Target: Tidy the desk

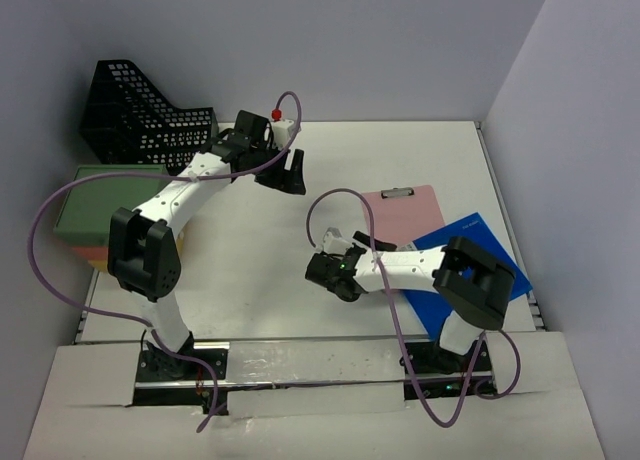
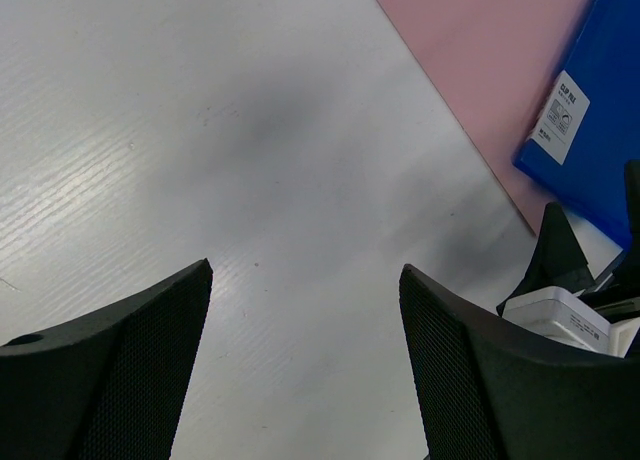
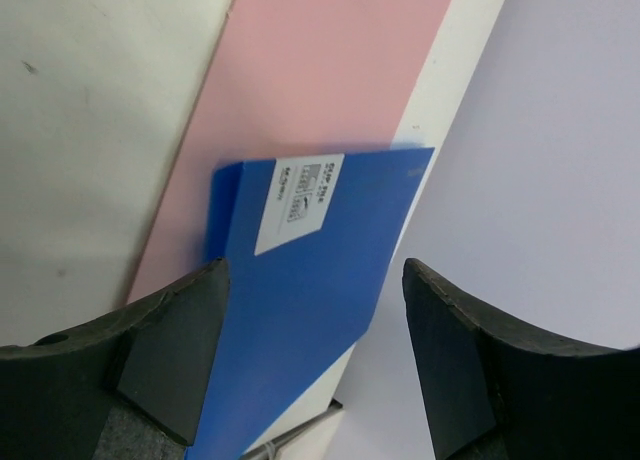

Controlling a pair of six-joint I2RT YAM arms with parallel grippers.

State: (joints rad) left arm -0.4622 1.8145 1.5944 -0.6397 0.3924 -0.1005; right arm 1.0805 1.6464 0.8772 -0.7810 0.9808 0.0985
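Observation:
The desk (image 1: pixel 400 150) is a white tabletop. My left gripper (image 1: pixel 290 170) hangs over its far middle, open, with only bare white surface between its fingers (image 2: pixel 160 360). A pink clipboard (image 1: pixel 405 215) lies right of centre, and a blue folder (image 1: pixel 480 255) with a white label overlaps its near corner. My right gripper (image 3: pixel 315 265) is open and holds nothing. In the right wrist view it looks down on the blue folder (image 3: pixel 300 300) and the pink clipboard (image 3: pixel 320 90). The right arm's wrist (image 1: pixel 335 268) sits left of both.
A black mesh file holder (image 1: pixel 140 115) stands at the back left. A green book (image 1: pixel 105 205) lies on a stack at the left edge. Lavender walls (image 1: pixel 580 130) close in the back and right. Purple cables (image 1: pixel 345 195) loop above the desk.

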